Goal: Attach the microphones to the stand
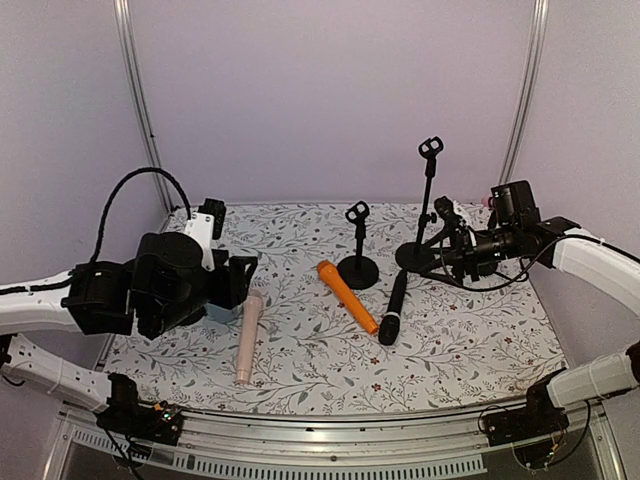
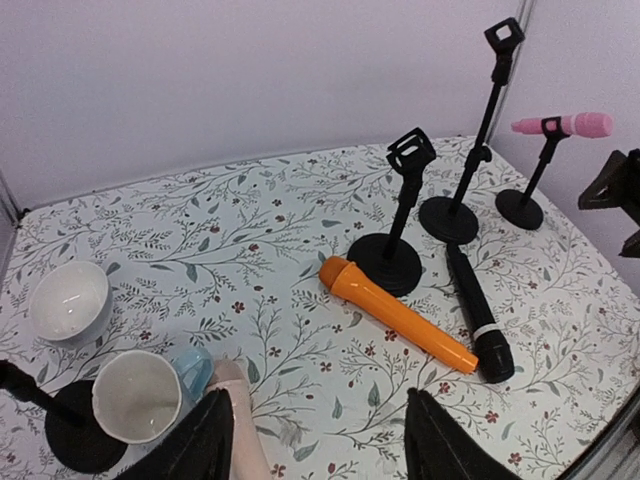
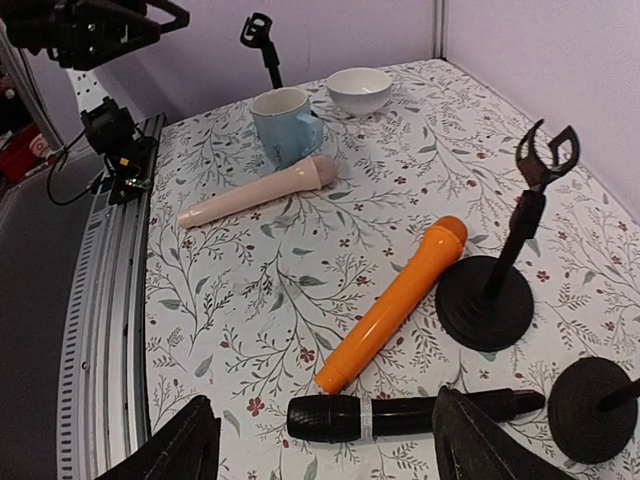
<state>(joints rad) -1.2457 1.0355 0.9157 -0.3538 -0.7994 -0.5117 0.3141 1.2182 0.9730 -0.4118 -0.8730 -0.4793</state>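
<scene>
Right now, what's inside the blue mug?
The mug looks empty: left wrist view shows bare white inside. In right wrist view its wall covers the bottom.

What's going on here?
Two robot arms are putting microphones on stands. The pink microphone already sits in a stand; the orange microphone, black microphone and beige microphone lie on the table. The left gripper hangs open over the beige one, the right gripper open near the black one.
</scene>
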